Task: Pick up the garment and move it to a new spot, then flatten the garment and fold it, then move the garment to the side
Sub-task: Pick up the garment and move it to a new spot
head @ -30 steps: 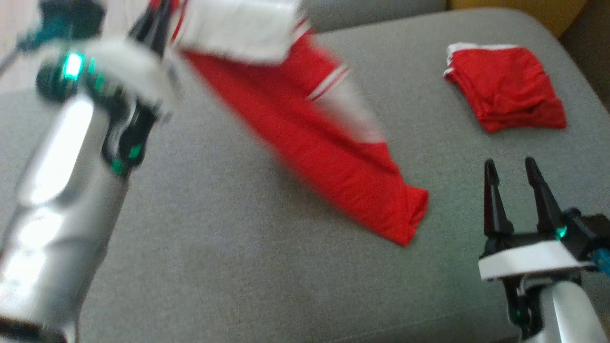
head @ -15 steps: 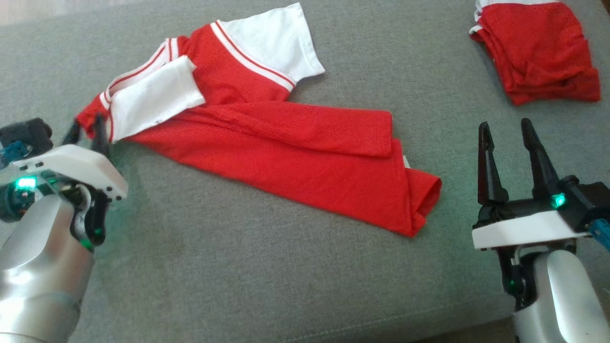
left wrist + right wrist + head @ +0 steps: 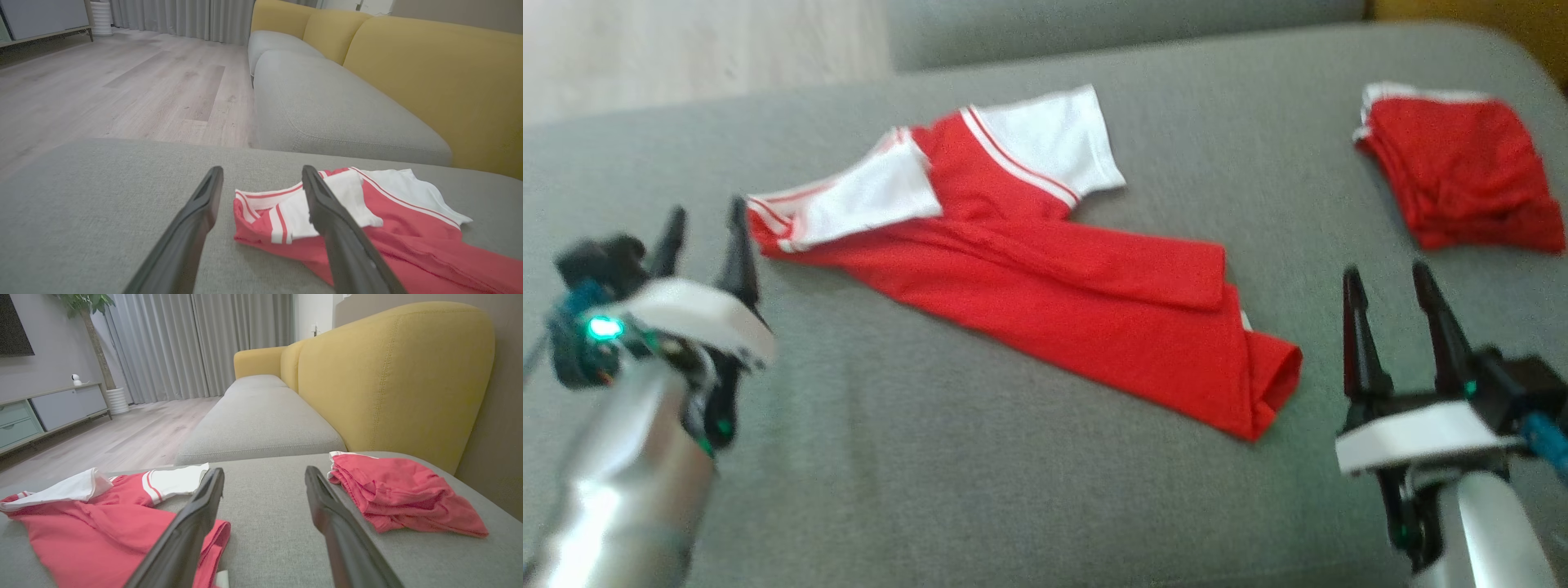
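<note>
**Status: left claw (image 3: 707, 211) and right claw (image 3: 1386, 273) both apart, both empty**

I see the left claw low at my left. Its fingers are spread with nothing between them, and the tips sit just beside the collar end of the garment. Can't tell if the inner tip touches cloth. The right claw is at my right, fingers spread, over bare cushion near the hem end.

The red short-sleeved shirt with white sleeves and striped trim (image 3: 1054, 294) lies on the grey fabric sofa cushion (image 3: 931, 474). It runs diagonally from the left claw towards the right claw. A flap of the body is folded over along its length. One white sleeve lies across the chest and the other sticks out on the far side.

Further right is a folded red cloth pile with a white edge (image 3: 1462, 184), well apart from the shirt. Beyond that: a second grey seat cushion (image 3: 327, 102), a mustard-yellow backrest (image 3: 429, 81) and a pale wood floor (image 3: 122, 81).
</note>
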Motion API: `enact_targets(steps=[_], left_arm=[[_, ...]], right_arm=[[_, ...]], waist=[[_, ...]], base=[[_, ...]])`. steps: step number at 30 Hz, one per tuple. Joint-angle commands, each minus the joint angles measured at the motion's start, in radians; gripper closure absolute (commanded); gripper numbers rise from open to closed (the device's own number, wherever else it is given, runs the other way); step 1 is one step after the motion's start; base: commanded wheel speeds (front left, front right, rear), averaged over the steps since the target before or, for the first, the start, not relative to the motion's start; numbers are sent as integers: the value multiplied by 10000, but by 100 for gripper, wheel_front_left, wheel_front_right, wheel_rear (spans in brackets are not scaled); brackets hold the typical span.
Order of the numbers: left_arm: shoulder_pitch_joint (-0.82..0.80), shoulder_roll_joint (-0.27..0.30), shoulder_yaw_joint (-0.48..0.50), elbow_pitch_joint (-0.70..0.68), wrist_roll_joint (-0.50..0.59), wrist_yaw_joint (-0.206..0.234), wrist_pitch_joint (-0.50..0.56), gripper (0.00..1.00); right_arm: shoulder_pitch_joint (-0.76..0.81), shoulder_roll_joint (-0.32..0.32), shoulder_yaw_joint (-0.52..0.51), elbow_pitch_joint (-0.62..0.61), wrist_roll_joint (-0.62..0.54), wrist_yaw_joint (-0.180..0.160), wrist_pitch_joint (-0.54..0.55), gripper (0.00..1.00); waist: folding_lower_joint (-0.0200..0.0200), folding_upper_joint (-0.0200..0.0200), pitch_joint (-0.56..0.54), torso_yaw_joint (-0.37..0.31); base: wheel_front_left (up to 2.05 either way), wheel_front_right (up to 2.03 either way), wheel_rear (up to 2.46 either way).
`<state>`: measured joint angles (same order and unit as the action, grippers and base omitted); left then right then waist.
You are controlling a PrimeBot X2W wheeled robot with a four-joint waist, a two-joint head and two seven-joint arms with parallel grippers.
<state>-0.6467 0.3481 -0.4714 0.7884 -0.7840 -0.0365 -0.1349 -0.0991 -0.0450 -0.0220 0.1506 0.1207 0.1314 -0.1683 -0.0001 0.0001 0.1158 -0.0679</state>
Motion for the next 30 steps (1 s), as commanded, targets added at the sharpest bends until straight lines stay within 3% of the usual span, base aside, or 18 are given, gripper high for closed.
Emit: enact_targets(steps=[1,6,14,21,25,30], left_arm=[[137,314,204,-321,83,-12,-180,0],[1456,145,173,-1107,48,295,-707,0],[3999,2,273,-3097,168,1132,-1155,0],[6119,-119,431,-5209,509,2148,-1246,0],[6864,-184,405,-6045,719,2580,-1255,0],[7187,-135,221,-6540,803,2810,-1045,0]], right_arm=[[30,-52,163,-251,-68,-7,-70,0],[603,-52,152,-251,-157,-7,55,0],[1392,-52,8,-430,-334,-7,199,0],[2072,-52,73,-496,-150,-7,212,0],[2323,-52,142,-425,71,-7,144,0],[2317,-52,330,-222,217,-7,11,0]], waist=[[1,-1,-784,526],[1,-1,-1521,861],[1,-1,-1978,1067],[1,-1,-2193,1053],[1,-1,-2286,1139],[1,-1,-2396,1188]], base=[[0,0,0],[0,0,0],[0,0,0],[0,0,0],[0,0,0],[0,0,0]])
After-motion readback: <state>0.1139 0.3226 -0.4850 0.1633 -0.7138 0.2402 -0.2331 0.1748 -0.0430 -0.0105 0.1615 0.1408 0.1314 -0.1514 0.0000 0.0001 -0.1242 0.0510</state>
